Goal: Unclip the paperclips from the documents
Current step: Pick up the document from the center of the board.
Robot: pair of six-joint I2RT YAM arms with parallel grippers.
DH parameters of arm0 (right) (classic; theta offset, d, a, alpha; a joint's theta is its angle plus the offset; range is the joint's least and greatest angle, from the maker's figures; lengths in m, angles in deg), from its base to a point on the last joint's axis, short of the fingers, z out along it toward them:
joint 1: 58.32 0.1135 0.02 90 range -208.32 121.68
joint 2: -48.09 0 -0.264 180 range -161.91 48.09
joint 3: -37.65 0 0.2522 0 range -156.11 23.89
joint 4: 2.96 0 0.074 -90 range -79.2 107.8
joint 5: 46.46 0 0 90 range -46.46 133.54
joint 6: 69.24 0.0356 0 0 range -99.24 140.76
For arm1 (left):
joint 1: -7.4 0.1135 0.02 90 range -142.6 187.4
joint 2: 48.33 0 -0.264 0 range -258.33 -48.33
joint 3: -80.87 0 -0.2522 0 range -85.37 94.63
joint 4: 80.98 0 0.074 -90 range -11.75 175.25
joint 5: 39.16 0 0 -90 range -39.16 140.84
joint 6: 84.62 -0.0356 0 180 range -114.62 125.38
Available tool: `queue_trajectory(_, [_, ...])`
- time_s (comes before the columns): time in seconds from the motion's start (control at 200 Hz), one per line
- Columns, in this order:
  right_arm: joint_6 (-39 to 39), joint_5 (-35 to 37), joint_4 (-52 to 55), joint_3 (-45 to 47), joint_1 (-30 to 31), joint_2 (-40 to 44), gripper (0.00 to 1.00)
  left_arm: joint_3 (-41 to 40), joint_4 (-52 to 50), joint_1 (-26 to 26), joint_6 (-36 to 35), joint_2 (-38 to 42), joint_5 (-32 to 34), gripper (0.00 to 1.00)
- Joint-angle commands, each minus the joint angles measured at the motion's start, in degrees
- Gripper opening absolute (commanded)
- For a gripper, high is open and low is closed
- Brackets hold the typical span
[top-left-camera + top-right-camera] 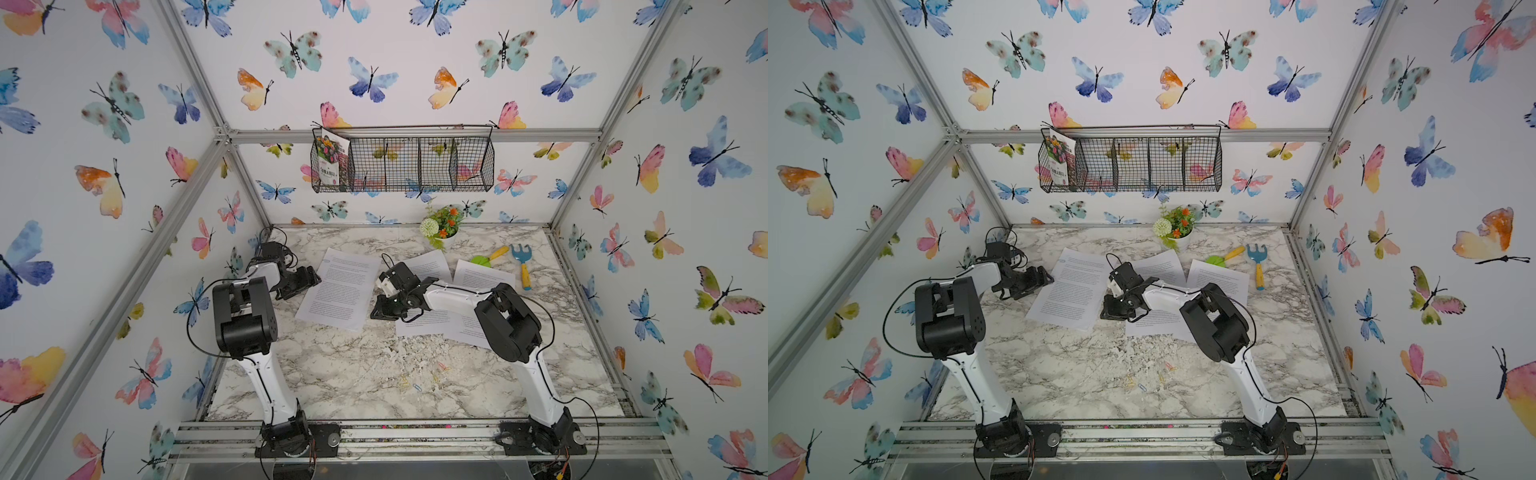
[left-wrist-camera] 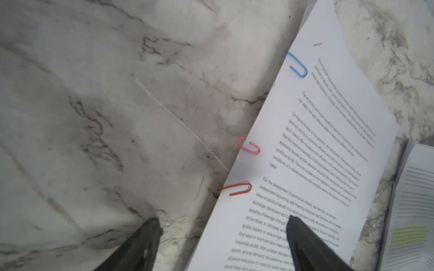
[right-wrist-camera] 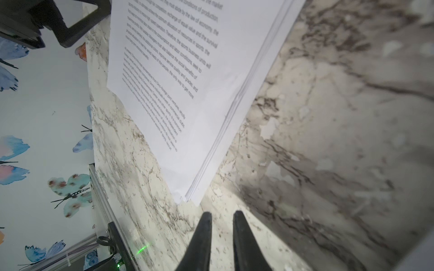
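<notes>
Three paperclips on a document edge, left end effector wide beside them.
Blue paperclip, pink paperclip and orange paperclip clipped along one edge of printed document, flat on marble worktop. Left end effector spread wide: one finger over the page, the other over bare worktop, just short of the orange paperclip. Right end effector narrow, nothing seen between fingers, just off a document corner. Loose paperclips near the worktop's front, close together.
</notes>
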Motion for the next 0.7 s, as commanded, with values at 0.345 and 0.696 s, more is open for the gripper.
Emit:
queue_trajectory(0.345, [3.1,-1.4,-3.3,-2.8,1.6,-5.2,0.21,-4.7,-6.2,-0.1,0.3,0.2,-16.5,0.85])
queue_trajectory(0.696, [1.8,-1.1,-0.6,-3.6,1.6,-6.3,0.21,-7.2,-7.7,-0.1,-0.1,4.6,-20.8,0.81])
